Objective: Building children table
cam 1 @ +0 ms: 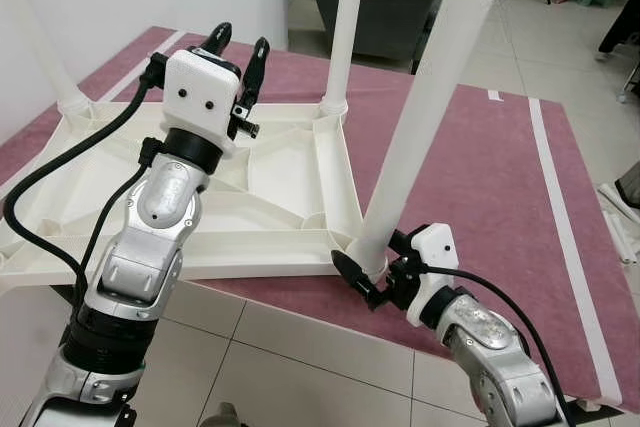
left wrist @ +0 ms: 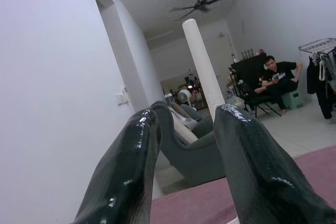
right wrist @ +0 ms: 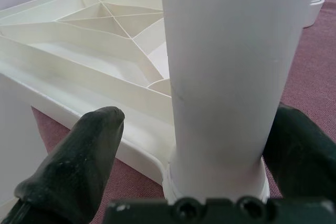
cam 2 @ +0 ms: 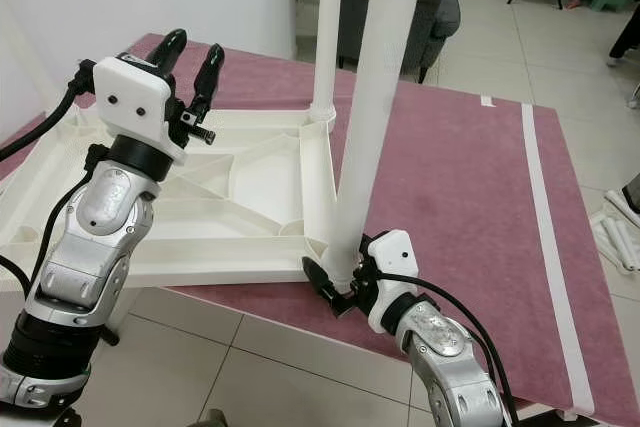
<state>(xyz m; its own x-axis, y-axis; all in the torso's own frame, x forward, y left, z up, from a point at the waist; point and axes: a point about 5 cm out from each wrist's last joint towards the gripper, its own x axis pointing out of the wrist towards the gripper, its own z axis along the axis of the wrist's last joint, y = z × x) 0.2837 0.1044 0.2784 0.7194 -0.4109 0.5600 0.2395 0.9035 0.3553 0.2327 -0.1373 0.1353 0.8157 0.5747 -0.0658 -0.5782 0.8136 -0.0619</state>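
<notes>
Bright, even daylight — sharp throughout

Domestic living room. Evidence: pale tiled floor point(cam 1: 300, 357) with a maroon cloth-covered work table standing on it; a grey armchair point(cam 1: 395, 2) at 12 o'clock beyond the work table; a ceiling fan point(left wrist: 202, 1) overhead; a wall switch point(left wrist: 122, 98); a clothes rack point(left wrist: 323, 72); a person point(left wrist: 278, 77) seated on a chair at the far side.

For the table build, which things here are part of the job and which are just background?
Job:
- upturned white tabletop on the maroon mat
- leaning leg, right pincer around its base
- fitted upright legs
- left pincer, open above the tabletop

Background:
- grey armchair
- seated person
- ceiling fan
</notes>
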